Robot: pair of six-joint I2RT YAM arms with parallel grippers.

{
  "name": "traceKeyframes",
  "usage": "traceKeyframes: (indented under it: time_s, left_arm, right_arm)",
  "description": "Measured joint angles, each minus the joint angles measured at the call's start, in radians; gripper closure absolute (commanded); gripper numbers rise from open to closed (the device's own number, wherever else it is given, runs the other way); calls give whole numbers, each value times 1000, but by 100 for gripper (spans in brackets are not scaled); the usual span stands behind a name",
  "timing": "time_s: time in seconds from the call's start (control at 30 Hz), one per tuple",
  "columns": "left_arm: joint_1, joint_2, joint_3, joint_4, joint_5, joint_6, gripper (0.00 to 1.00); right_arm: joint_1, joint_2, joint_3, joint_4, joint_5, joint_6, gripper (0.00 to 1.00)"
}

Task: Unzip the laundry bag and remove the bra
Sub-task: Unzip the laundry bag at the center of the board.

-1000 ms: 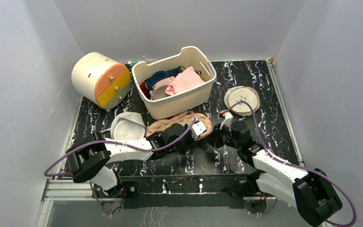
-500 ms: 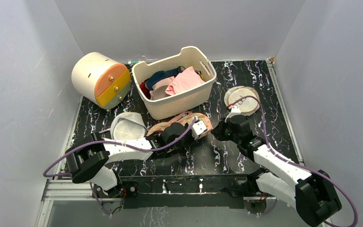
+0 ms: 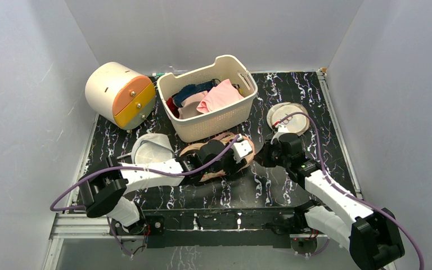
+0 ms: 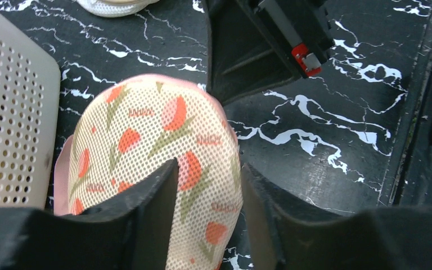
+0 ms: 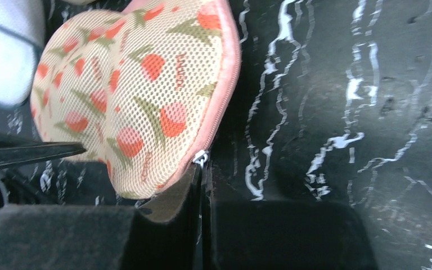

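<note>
Two tools crowd the laundry bag, basket just behind.

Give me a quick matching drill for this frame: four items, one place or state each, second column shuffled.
Items:
1. laundry bag
2. right gripper
3. white basket
4. round drum with orange door

Places or states:
A. far left of the table
B. holds pink and dark blue garments
C. fingers shut on the zipper pull
D. lies in front of the basket, left gripper's fingers straddling it

Pairs: 1-D, 2-C, 3-B, 4-A
</note>
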Motion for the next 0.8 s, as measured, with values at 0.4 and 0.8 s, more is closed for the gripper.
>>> traceKeyframes:
  time_s: [0.4,0.8]
  left_arm:
    - [-23,6,11,-50,47,-30,48]
    - [-25,73,36,-71,5,-55,60]
  right_arm:
    - [17,-26,14,-111,-223,55,100]
    - [26,-57,14,-190,-309,53,100]
